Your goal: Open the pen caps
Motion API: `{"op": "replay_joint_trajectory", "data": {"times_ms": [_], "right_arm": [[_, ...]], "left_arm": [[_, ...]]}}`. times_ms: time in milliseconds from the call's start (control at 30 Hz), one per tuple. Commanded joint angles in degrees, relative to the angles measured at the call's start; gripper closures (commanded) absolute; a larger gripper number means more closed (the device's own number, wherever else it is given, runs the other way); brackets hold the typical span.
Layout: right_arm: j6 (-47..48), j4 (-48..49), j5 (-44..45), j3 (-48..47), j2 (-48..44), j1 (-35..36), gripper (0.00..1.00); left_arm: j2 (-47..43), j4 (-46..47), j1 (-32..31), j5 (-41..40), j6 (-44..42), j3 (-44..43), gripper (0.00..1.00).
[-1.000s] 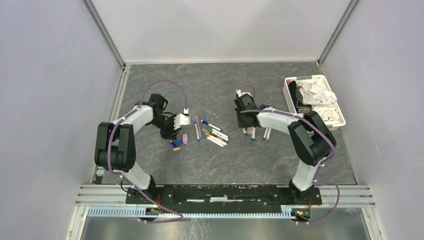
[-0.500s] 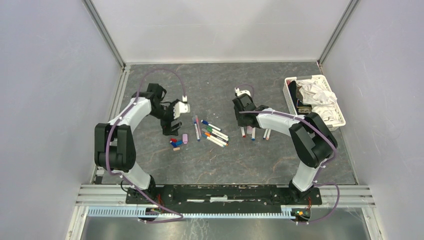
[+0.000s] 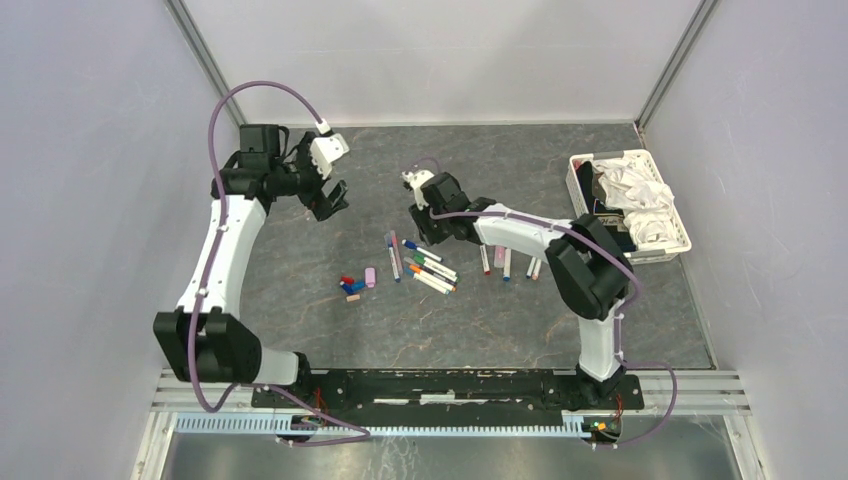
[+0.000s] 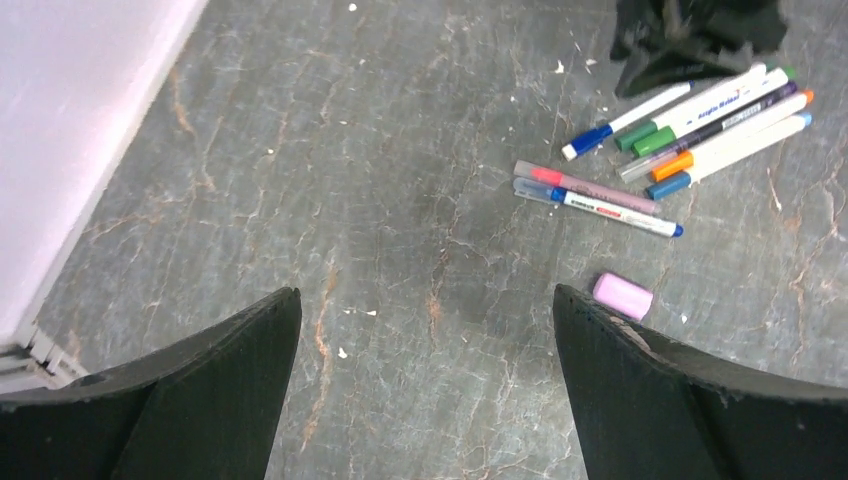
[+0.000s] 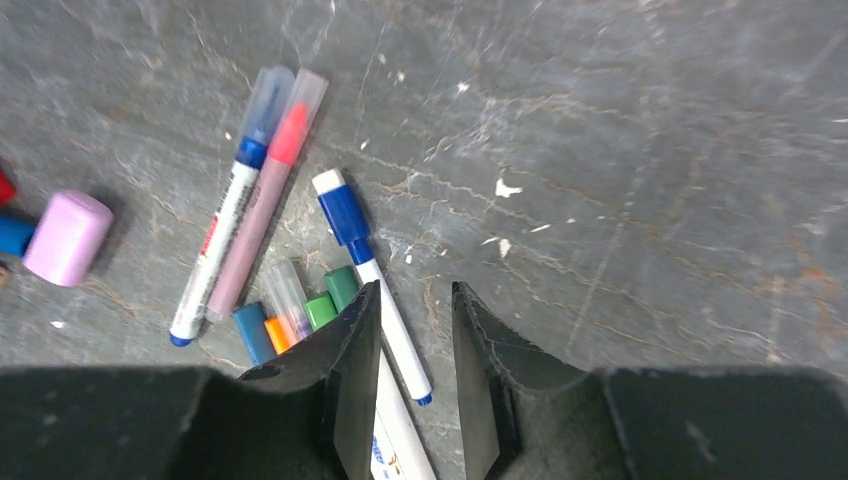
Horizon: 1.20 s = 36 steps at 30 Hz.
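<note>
Hovering low over the pens point(image 3: 425, 266), right end effector point(image 5: 415, 292) keeps a narrow gap astride a blue-capped pen point(image 5: 346, 216), seemingly not gripping. Left end effector point(image 4: 425, 298) is spread wide, empty, above the table point(image 4: 300, 150). Loose pen caps point(image 3: 355, 283) lie left of the pens.

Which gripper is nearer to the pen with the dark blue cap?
Right. The right gripper is above the blue-capped pen, its barrel between the fingers. The left gripper stands far off, toward the back left.

Top camera overlooks the whole desk point(image 3: 450, 320) from six o'clock. Left wrist looks down from high, right wrist from close; both share the pens point(image 4: 722, 108) and the pink cap point(image 4: 622, 296).
</note>
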State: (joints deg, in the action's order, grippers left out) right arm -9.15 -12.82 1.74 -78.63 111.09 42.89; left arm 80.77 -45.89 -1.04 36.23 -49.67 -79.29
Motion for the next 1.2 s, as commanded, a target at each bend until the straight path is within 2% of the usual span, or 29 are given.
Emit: {"op": "replay_joint_trajectory", "data": {"times_ms": [0, 233, 733, 867, 1033, 1167], "right_arm": [[3.07, -1.35, -5.87, -3.17, 4.12, 0.54, 0.64], [3.15, -2.8, -5.53, -4.76, 6.98, 1.11, 0.65], [4.58, -1.34, -0.66, 2.36, 6.41, 1.05, 0.69], [4.55, -1.28, -1.02, 2.35, 6.71, 0.52, 0.76], [2.79, -1.71, -7.66, -0.04, 4.62, -2.19, 0.99], [1.25, -2.75, -18.66, -2.34, 0.96, -4.19, 1.0]], "left_arm": [[-3.62, 4.32, 0.16, -1.97, 8.83, 0.09, 0.0], [-3.53, 1.5, 0.16, 0.33, 7.06, -0.68, 0.0], [-2.51, -3.26, 0.07, 4.57, 2.08, -0.07, 0.0], [-2.1, -4.45, 0.07, 6.56, 0.73, 0.21, 0.0], [-1.56, -8.02, 0.07, 9.59, -4.56, 1.69, 0.0], [-1.79, -12.66, -0.06, 13.13, -15.33, 4.38, 0.0]]}}
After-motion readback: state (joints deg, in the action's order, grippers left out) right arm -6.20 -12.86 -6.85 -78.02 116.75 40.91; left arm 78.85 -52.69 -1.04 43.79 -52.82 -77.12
